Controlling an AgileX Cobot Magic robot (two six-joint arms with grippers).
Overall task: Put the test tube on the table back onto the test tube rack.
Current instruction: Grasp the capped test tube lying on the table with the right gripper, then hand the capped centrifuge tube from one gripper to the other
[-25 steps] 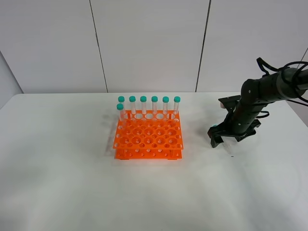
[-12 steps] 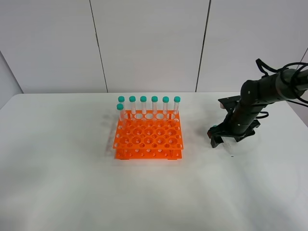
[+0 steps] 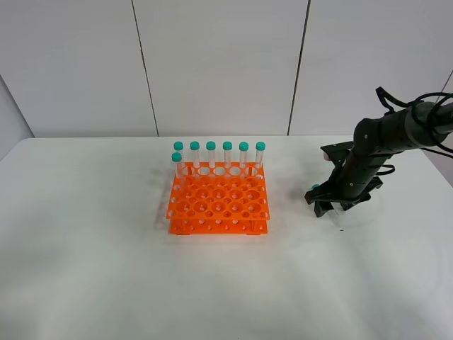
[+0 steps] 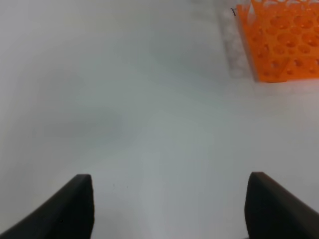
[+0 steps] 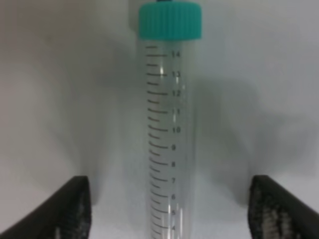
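Test tube (image 5: 167,134) is laid flat on tabletop (image 5: 50,99), right of rack (image 3: 218,202); it is straddled lengthwise by wide-spread right fingers (image 5: 72,211), apparently untouched. Left fingers (image 4: 75,209), also spread, are stationed farther off.

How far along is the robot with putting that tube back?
Seven tubes already stand in the rack. The right gripper sits open around the loose tube, which lies on the table, not yet grasped. Closing, lifting and slotting it into the rack remain.
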